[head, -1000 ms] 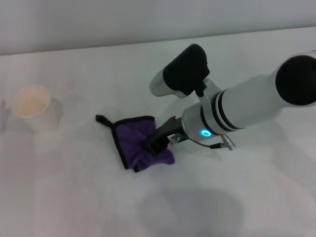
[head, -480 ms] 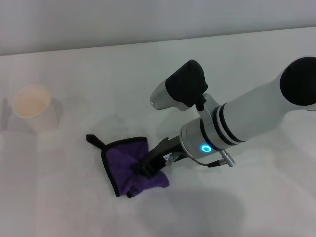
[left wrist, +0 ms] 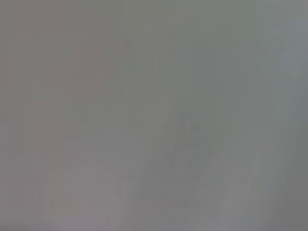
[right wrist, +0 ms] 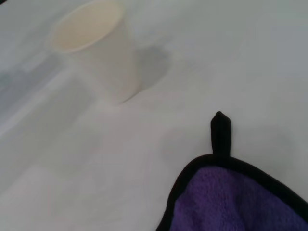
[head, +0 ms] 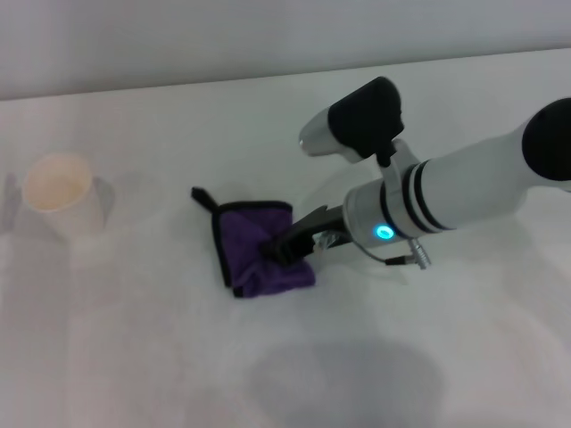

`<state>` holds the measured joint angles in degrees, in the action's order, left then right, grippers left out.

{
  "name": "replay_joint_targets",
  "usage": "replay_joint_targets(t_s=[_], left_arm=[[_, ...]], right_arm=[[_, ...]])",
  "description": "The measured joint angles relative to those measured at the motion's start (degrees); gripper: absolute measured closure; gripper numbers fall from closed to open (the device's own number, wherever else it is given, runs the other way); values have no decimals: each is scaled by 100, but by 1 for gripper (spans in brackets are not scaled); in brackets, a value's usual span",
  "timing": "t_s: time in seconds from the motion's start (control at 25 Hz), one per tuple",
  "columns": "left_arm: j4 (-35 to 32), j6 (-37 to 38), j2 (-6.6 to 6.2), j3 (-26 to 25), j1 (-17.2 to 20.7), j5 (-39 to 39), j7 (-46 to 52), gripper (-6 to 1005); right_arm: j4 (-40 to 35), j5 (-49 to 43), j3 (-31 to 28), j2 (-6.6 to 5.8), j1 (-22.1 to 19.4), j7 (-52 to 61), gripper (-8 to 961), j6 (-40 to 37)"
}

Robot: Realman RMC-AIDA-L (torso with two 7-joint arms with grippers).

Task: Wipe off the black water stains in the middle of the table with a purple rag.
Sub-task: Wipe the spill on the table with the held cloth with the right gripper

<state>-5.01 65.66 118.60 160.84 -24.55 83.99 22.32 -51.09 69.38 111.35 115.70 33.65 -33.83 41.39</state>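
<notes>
Right gripper point(head: 287, 247) is down on the table point(head: 161, 357), its dark fingers point(head: 303, 234) pinched tight into the purple rag point(head: 259, 250) and pressing it flat against the white surface. The rag sits near the middle of the table, bunched where the fingers bite, with its black-trimmed edge spread out on the far side and a little black hanging loop point(head: 202, 198) sticking out toward the cup. The right arm point(head: 464, 192) reaches in from the right, a blue ring lit on its wrist. Off to the left, well apart from the rag, a paper cup point(head: 61, 194) stands upright, mouth open to the ceiling. The stain itself does not show anywhere on the bare table around the rag; whether it lies under the cloth cannot be told. From the right wrist view, the rag's purple pile point(right wrist: 236, 202) and black border fill the near corner, the loop point(right wrist: 220, 134) pointing out across the table toward the cup point(right wrist: 96, 53), which stands clear of it. The left wrist view is a flat grey blur, and the left gripper is nowhere to be seen.
</notes>
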Motion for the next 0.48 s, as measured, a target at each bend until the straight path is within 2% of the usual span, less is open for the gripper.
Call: replay_joint_targets(t_s=[0.16, 0.28, 0.36, 0.48], left_arm=[[3, 0, -4, -1, -29, 0, 0, 107], [10, 0, -11, 1, -46, -2, 1, 107], [11, 0, -12, 9, -55, -2, 0, 107], [36, 0, -12, 22, -71, -1, 0, 107]], right_arm=[[173, -11, -528, -10, -55, -222, 872, -74], [181, 3, -628, -4, -80, -261, 873, -69], [162, 26, -592, 13, -87, -272, 873, -54], [138, 252, -187, 48, -34, -274, 873, -57]])
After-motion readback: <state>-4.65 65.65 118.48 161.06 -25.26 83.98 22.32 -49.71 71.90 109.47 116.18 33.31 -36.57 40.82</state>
